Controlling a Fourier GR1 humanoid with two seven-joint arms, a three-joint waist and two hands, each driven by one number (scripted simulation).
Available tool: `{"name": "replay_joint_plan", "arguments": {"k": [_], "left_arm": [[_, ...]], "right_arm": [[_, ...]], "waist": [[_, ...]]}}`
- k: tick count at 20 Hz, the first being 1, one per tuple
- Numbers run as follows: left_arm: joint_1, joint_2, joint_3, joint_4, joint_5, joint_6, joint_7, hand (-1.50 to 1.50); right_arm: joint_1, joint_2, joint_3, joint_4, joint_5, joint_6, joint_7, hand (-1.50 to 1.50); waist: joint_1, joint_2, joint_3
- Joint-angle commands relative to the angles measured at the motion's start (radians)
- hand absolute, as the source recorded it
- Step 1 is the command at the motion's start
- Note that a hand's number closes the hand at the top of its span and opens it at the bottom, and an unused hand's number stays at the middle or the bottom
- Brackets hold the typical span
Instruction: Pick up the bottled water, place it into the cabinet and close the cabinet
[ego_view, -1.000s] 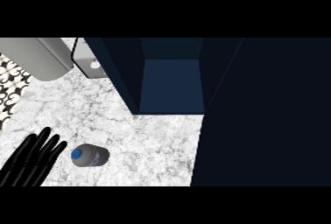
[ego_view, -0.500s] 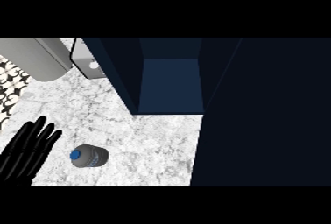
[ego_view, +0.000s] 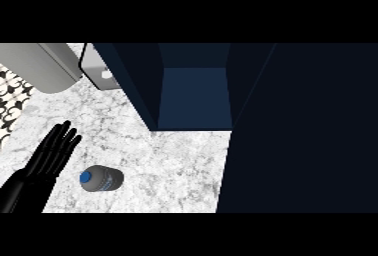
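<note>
The bottled water (ego_view: 101, 178) stands upright on the marble counter (ego_view: 170, 165), blue cap toward the head view, a little way in front of the open cabinet (ego_view: 193, 97). The left hand (ego_view: 50, 152) lies just beside it on its left — fingers straight and together, holding nothing, apparently not touching the bottle. The flat, open pose suits lining up alongside the bottle before closing round it. The right hand is out of view.

We see a white marble table (ego_view: 173, 160); bottled water (ego_view: 101, 178) stands on it, dark blue cabinet (ego_view: 193, 97) at its back.
</note>
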Motion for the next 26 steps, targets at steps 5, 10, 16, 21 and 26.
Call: {"name": "replay_joint_plan", "arguments": {"k": [5, 10, 16, 21, 26], "left_arm": [[-0.084, 0.013, 0.053, 0.322, -0.061, -0.067, -0.224, -1.50], [-0.044, -0.031, 0.010, 0.385, -0.133, -0.043, -0.291, -1.50], [-0.105, -0.028, 0.044, 0.633, -0.189, -0.042, -0.479, -1.50], [-0.192, 0.013, 0.100, 0.823, -0.194, -0.055, -0.559, -1.50], [-0.219, 0.018, 0.108, 0.995, -0.233, -0.060, -0.710, -1.50]], "right_arm": [[0.019, -0.020, 0.000, -0.158, 0.015, -0.007, 0.063, -1.50], [0.005, -0.047, -0.042, -0.172, -0.018, 0.002, 0.087, -1.50], [-0.088, -0.030, -0.043, -0.177, -0.012, -0.045, 0.179, -1.50], [-0.005, -0.068, -0.038, -0.189, -0.026, -0.012, 0.109, -1.50], [0.051, -0.053, 0.093, -0.202, 0.083, -0.041, 0.097, -1.50]], "waist": [[-0.002, 0.001, 0.000], [0.004, 0.001, 0.001], [0.003, 0.002, 0.000], [-0.003, 0.001, 0.000], [-0.009, 0.000, -0.001]]}}
